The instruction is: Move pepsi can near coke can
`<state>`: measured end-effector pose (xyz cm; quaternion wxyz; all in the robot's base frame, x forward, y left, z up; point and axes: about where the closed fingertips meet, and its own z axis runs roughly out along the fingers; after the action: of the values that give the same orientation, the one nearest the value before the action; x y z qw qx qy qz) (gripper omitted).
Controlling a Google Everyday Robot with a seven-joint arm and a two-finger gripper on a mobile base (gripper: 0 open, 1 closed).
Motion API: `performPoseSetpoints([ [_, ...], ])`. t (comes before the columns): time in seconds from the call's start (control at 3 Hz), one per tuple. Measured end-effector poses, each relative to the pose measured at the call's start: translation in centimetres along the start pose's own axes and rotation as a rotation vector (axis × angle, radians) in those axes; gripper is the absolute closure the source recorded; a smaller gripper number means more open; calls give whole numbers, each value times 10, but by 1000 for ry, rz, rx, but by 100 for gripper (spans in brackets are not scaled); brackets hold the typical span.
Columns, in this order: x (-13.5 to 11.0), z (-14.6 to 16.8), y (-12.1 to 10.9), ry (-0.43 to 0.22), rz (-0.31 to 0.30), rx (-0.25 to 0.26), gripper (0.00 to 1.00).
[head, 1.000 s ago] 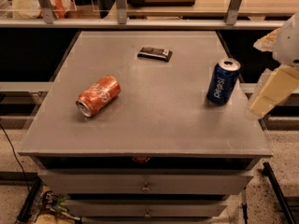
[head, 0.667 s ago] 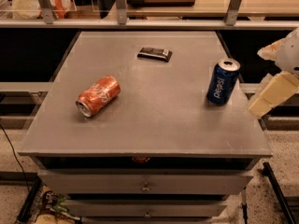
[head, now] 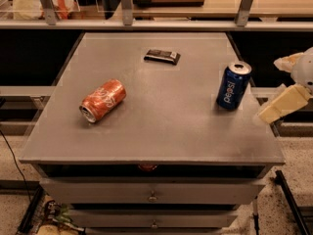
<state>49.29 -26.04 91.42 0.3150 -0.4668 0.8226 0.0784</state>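
Note:
The pepsi can [head: 234, 86] is dark blue with white lettering and stands upright near the right edge of the grey tabletop [head: 161, 116]. The coke can [head: 102, 100] is orange-red and lies on its side at the left-centre of the tabletop. My gripper [head: 288, 89] is at the right edge of the view, just off the table's right side and to the right of the pepsi can, apart from it. It holds nothing that I can see.
A flat dark bar [head: 162, 57] lies at the back-centre of the tabletop. A railing with metal posts [head: 126, 4] and shelves run behind the table. Drawers [head: 152, 195] sit below the front edge. A black cable runs along the floor at left.
The gripper has moved slightly lower. Both cans and the bar have not moved.

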Motion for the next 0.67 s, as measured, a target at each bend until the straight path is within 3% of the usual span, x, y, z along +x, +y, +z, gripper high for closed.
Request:
performPoseSetpoints([
  [0.67, 16, 20, -23, -196, 17, 13, 0],
])
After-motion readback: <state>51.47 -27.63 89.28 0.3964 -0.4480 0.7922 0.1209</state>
